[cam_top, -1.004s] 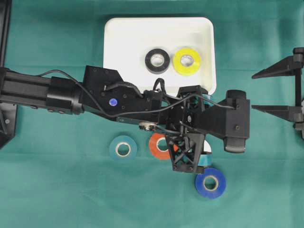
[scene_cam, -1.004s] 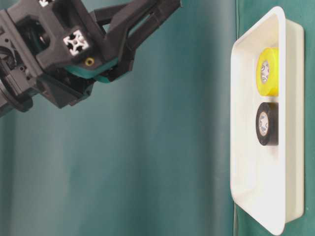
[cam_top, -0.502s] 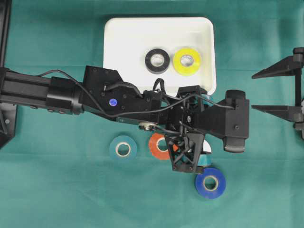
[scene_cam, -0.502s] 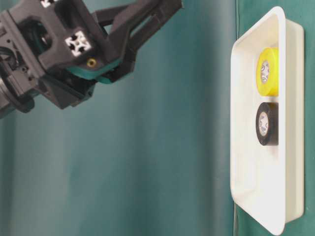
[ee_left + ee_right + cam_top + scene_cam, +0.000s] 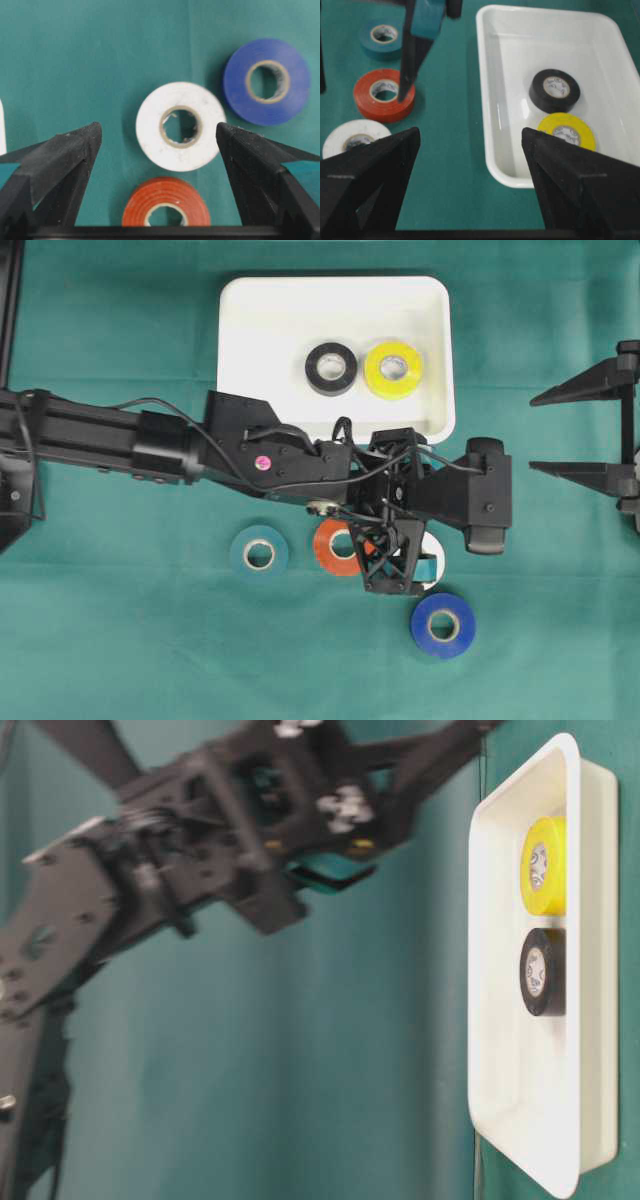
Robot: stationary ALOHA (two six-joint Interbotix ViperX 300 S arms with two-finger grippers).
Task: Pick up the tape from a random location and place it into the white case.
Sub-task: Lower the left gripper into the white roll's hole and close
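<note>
We see the left end effector [image 5: 157, 140] spread wide above the white tape [image 5: 181, 126], which lies flat on the bench [image 5: 75, 60] with the blue roll [image 5: 266, 81] at two o'clock and the orange roll [image 5: 166, 207] at six. The right end effector [image 5: 575, 430] is also apart, holding nothing. The white case [image 5: 270, 330] holds a black roll [image 5: 331, 367] and a yellow roll [image 5: 393, 369].

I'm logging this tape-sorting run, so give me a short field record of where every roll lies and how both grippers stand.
in white case: black roll; yellow roll
on green cloth: teal roll; orange roll; white roll; blue roll
left gripper: open, white roll below its fingers, not gripped
right gripper: open, empty, at the right edge
</note>
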